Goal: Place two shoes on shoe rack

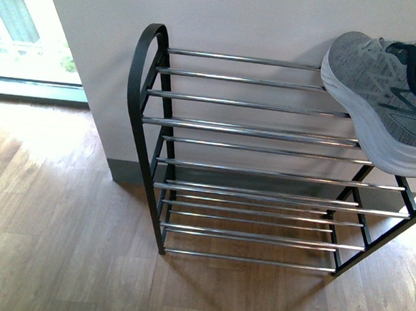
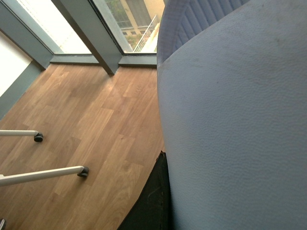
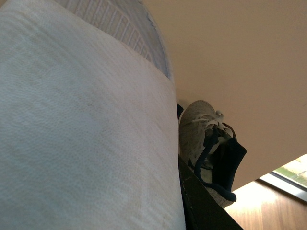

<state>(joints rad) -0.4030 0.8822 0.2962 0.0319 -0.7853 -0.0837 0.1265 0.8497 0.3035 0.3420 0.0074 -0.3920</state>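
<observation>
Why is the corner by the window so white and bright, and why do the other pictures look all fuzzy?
In the front view, daylight from the window washes out the glass and glares on the wooden floor; the shiny chrome rods of the black-framed shoe rack glint. In both wrist views, a pale ridged shoe sole sits too near the lens, so it fills about half the frame, soft and blurry.

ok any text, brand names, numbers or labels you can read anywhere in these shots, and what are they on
None: no readable words, numbers or labels in any view.
Sneaker: only a dark zigzag mark on its side, no letters.
Shoe rack: bare metal rods and black frame, no sticker or label visible.
Left wrist view: the shoe sole fills about half the picture, with no print visible.
Right wrist view: another white sole with a second shoe behind it; nothing legible.
</observation>
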